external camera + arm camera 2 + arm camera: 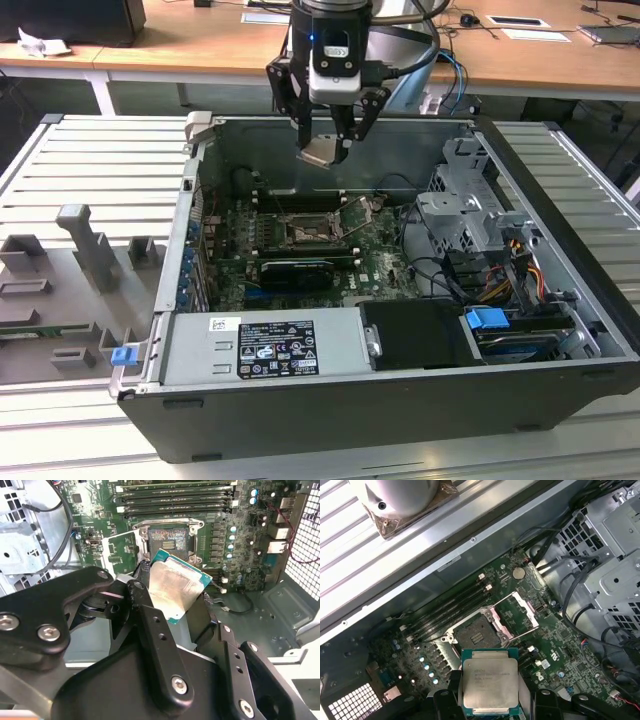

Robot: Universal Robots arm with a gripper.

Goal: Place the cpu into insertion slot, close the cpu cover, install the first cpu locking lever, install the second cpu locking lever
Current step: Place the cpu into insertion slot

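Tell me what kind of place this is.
Probably a robotics lab or workshop: an open computer case sits on a ribbed metal table, wooden desks stand behind, and the gripper holds the cpu.

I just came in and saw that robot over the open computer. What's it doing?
The robot's gripper is holding a small square chip in the air above the open computer case. Down on the green board, the socket for the chip is empty, and its metal cover is flipped open beside it. So the chip isn't in place yet.
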